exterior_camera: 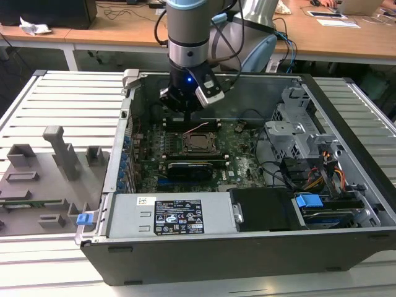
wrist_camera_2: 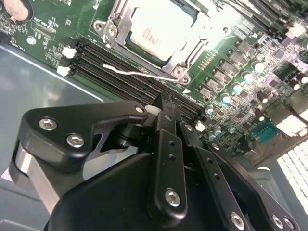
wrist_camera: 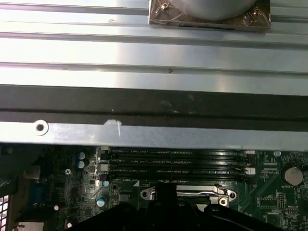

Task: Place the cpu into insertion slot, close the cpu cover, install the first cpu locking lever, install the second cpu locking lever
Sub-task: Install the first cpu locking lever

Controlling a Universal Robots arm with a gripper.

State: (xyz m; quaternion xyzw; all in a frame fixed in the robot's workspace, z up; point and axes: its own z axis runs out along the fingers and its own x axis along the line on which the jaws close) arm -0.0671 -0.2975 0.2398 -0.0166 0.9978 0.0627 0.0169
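Black gripper [wrist_camera_2: 166, 103], fingers [wrist_camera_2: 167, 144] together (empty); just off the memory slots [wrist_camera_2: 96, 61] beside the cpu cover [wrist_camera_2: 118, 26]

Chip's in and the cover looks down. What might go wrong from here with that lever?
The loose wire lever sits by the memory slots, close to the gripper; a push may slip off it and scrape the slots. If the cover isn't flat on the chip, forcing the lever may jam it.

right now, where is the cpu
In the exterior view the cpu sits in the insertion slot, between the memory slots and the long black card, with the gripper nearest it.
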